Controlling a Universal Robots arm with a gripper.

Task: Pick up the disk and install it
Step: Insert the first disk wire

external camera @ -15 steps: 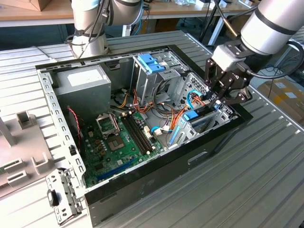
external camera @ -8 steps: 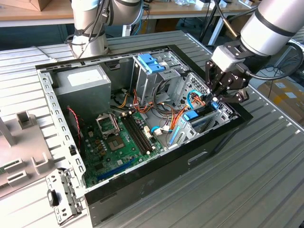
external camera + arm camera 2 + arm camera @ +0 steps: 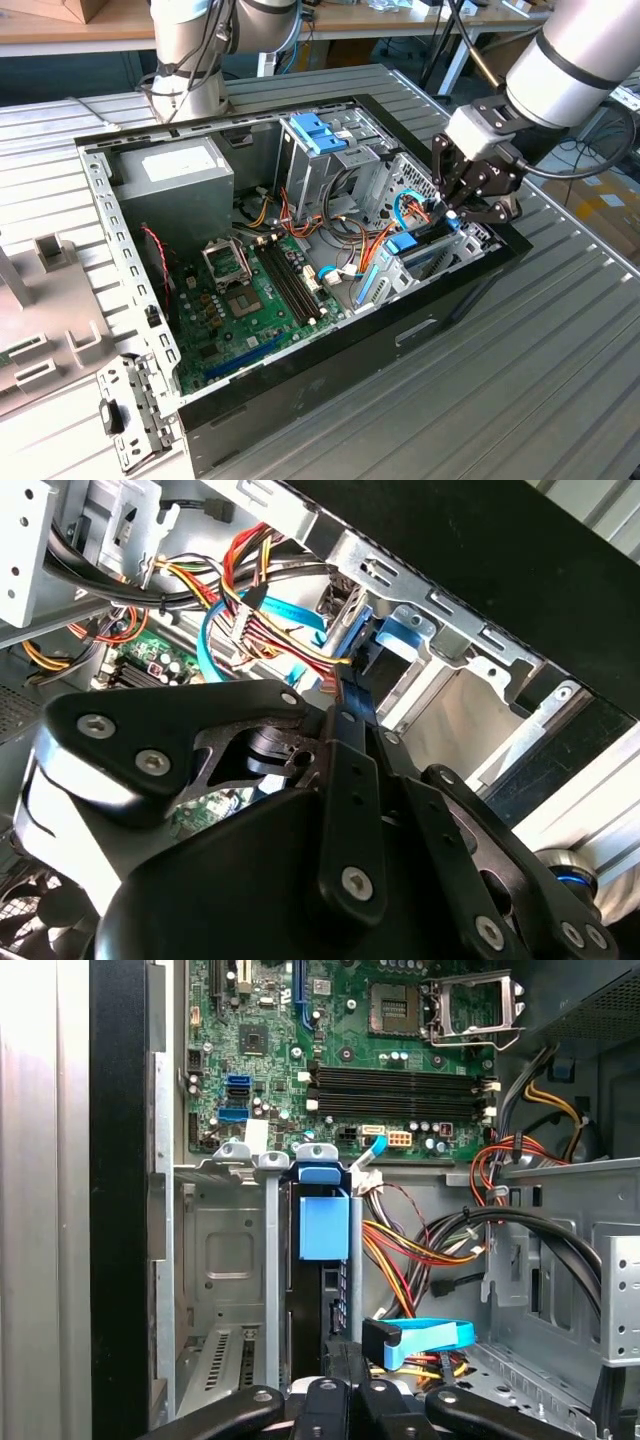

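Note:
The disk stands on edge in a slot of the metal drive cage at the exterior view's right end of the open computer case. In the first wrist view its dark edge runs below a blue carrier tab. My gripper hangs just above the cage, fingers shut together with nothing between them. In the second wrist view the gripper points at the blue carrier rail, its joined tips at or very near the rail.
A blue data cable and bundled power wires lie beside the cage. The motherboard, a grey power supply and a blue bracket fill the case. A second arm's base stands behind; loose metal parts lie outside.

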